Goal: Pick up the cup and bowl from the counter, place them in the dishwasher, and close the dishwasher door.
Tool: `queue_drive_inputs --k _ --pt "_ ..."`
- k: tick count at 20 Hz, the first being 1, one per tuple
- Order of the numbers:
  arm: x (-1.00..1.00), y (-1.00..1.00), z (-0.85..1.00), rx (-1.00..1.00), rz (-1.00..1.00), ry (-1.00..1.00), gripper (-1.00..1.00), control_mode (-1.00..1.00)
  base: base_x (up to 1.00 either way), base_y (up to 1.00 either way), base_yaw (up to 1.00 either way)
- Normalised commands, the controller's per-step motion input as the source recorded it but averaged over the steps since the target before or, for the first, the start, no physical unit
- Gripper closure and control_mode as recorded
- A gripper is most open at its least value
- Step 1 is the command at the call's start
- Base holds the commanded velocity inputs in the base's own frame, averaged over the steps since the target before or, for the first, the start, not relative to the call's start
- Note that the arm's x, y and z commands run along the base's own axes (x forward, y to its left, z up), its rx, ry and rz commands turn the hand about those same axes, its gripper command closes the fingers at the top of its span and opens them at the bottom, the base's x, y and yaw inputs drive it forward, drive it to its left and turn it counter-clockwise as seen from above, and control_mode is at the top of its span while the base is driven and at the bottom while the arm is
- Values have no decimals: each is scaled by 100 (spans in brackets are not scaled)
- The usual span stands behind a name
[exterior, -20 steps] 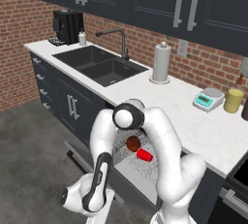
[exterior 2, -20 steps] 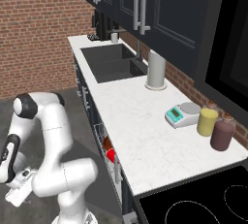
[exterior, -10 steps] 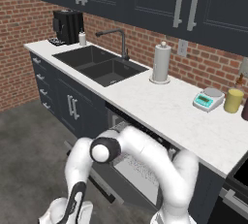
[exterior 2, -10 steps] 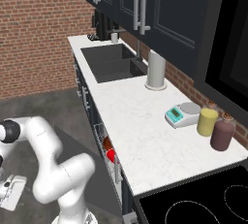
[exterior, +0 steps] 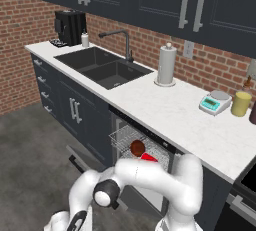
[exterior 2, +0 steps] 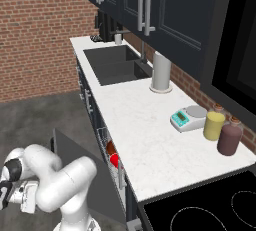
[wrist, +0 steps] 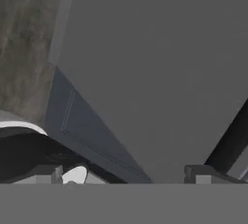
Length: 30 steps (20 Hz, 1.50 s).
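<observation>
The red cup (exterior: 149, 158) and the dark reddish-brown bowl (exterior: 137, 148) sit side by side in the white wire rack (exterior: 121, 137) of the open dishwasher, under the counter (exterior: 165, 110). From the right they show as the cup (exterior 2: 114, 160) and bowl (exterior 2: 110, 148) behind the dishwasher door (exterior 2: 82, 170), which stands tilted partway up. My arm is folded low in front of the appliance. In the hand view my gripper (wrist: 127, 175) is open, fingertips (wrist: 51, 173) wide apart, right up against the flat grey dishwasher door (wrist: 160, 72). Nothing is held.
A sink (exterior: 102, 67), paper towel roll (exterior: 166, 65), teal scale (exterior: 215, 102) and yellow jar (exterior: 241, 103) are on the counter. A maroon jar (exterior 2: 230, 139) stands by the stovetop (exterior 2: 210, 215). Grey floor (exterior: 30, 155) lies open to the left.
My arm has folded down lower on the floor side of the dishwasher. The gripper now faces the door panel, and its jaws stay wide.
</observation>
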Motion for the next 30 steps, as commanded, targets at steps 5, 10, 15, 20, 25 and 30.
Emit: queue_drive_inputs --k 5,10,15,20,25,30 --pt "97 -45 -59 -16 0 1 -100 -100 0 0 0" --pt "100 -60 -65 -17 0 11 -100 -100 0 0 0" --pt "100 -77 -64 -18 0 19 -100 -100 0 0 0" --pt "100 -98 -15 -7 0 15 -100 -100 0 0 0" --pt "100 -100 12 0 0 9 -100 -100 0 0 0" --pt "100 -100 26 0 0 9 -100 -100 0 0 0"
